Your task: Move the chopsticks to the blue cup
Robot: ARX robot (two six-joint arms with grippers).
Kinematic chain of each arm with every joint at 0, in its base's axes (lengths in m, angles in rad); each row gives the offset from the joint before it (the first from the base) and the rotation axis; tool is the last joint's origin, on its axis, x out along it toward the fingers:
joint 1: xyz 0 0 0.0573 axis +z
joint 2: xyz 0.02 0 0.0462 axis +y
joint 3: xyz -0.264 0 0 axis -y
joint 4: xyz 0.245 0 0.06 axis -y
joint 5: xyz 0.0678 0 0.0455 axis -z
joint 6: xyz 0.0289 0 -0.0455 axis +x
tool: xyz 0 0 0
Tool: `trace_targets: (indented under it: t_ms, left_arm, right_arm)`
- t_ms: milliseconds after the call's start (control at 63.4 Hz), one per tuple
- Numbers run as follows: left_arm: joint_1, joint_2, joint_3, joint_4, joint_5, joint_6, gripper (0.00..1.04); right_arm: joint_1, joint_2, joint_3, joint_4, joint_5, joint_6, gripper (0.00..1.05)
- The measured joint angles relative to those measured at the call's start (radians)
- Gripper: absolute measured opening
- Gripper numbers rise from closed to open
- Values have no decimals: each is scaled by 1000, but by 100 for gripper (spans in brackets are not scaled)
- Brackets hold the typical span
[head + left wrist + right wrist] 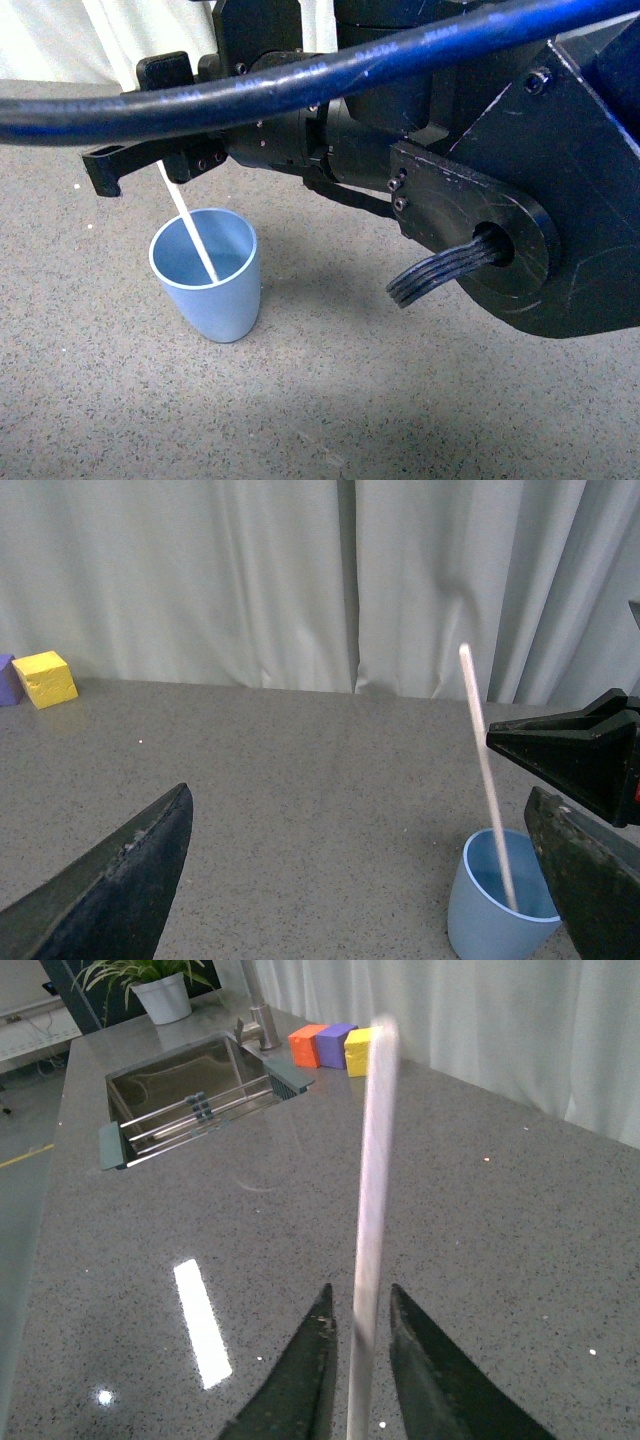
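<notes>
The blue cup [207, 278] stands upright on the grey counter; it also shows in the left wrist view [498, 900]. The cream-white chopstick [190, 225] leans inside it, lower end in the cup, upper end rising between my right gripper's fingers. My right gripper [150, 158] hovers just above the cup and is open, with a small gap on each side of the chopstick [368, 1210]. In its own view the right gripper [360, 1298] straddles the stick. My left gripper [360, 900] is open and empty, high over the counter, beside the cup. The chopstick [486, 770] stands tilted there.
A thick black cable [300, 85] and the right arm's body [500, 200] fill the front view's upper half. Yellow block [44, 678] and purple block [6, 680] sit by the curtain [250, 580]. A sink [190, 1100], orange block [308, 1045] and potted plant [160, 985] lie far off.
</notes>
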Motion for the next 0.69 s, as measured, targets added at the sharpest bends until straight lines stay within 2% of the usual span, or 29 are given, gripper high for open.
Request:
trace_targets:
  t_ms: [268, 300, 394, 426, 489, 631, 694]
  left_arm:
    - [0, 0, 0, 0, 0, 0, 98]
    - [0, 0, 0, 0, 0, 0, 98]
    - [0, 0, 0, 0, 0, 0, 98]
    - [0, 0, 0, 0, 0, 0, 98]
    - [0, 0, 0, 0, 0, 0, 98]
    - [0, 0, 0, 0, 0, 0, 98]
    - [0, 0, 0, 0, 0, 0, 98]
  right_arm:
    - [-8, -14, -27, -9, -24, -10, 70]
    - [-10, -26, -40, 3, -10, -10, 79]
    - [-17, -63, -70, 24, 31, 2, 95]
    - [-21, -79, -82, 27, 56, 8, 97]
    - [-36, -116, -110, 32, 116, 30, 95]
    - [-98, -208, -184, -1, 233, 127, 95]
    - [-134, -259, -227, -71, 356, 129, 95]
